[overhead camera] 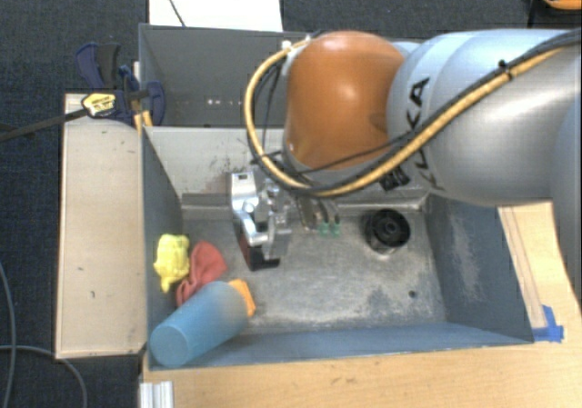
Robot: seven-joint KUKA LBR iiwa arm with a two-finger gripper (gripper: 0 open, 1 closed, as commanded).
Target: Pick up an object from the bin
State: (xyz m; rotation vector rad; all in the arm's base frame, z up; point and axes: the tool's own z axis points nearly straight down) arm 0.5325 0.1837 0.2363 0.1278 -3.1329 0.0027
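My gripper point(258, 235) hangs low over the bin floor, left of the middle, under the orange wrist cover. Nothing shows in its grasp. Just to its left lie a crumpled red cloth point(205, 268) and a yellow soft thing point(172, 259), side by side against the left wall. A blue cylindrical bottle with an orange cap point(201, 322) lies on its side in the near left corner, below the gripper. A small green piece point(329, 230) sits close to the gripper's right.
A black round cap-like thing point(388, 231) rests on the floor right of the middle. The arm and its cover hide the bin's far middle. Bare floor stretches across the near middle and right.
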